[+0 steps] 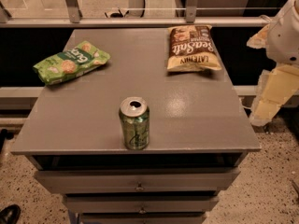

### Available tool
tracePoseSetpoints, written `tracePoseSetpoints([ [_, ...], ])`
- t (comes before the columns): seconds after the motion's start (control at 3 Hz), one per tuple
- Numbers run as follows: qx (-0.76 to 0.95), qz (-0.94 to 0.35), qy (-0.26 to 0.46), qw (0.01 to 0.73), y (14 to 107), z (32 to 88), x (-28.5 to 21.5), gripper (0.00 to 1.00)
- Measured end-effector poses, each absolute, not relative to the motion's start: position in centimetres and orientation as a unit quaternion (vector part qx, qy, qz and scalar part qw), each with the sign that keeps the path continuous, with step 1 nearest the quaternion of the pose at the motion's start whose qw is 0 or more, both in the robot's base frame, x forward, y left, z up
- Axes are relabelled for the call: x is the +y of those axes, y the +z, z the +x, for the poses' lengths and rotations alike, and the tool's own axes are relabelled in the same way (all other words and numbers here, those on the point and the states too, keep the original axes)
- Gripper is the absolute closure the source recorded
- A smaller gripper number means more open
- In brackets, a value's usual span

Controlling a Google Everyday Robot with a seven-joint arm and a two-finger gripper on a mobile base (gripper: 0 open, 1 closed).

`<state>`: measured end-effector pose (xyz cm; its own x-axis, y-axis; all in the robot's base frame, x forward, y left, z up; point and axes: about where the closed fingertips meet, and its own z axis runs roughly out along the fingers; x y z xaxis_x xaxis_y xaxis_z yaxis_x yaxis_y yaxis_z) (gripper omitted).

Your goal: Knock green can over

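Observation:
The green can stands upright near the front edge of the grey tabletop. Its silver top has an open pull-tab hole, and a dark script mark shows on its side. My arm hangs at the right edge of the camera view, past the table's right side. The gripper is at the arm's cream-coloured lower end, pointing down beside the table edge. It is well to the right of the can and not touching it.
A flat green snack bag lies at the table's back left. A brown and yellow chip bag lies at the back right. Drawers sit under the tabletop. A metal railing runs behind the table.

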<state>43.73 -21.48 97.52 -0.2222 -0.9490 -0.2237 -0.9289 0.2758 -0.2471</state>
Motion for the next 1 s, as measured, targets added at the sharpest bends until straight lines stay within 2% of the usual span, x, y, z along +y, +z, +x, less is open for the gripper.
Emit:
tracePoseSetpoints([
  [0.33, 0.784, -0.591, 0.003, 0.188, 96.3, 43.3, -20.4, 0.0],
  [1.0, 0.765, -0.575, 0.136, 0.257, 93.3, 42.4, -13.7, 0.0],
])
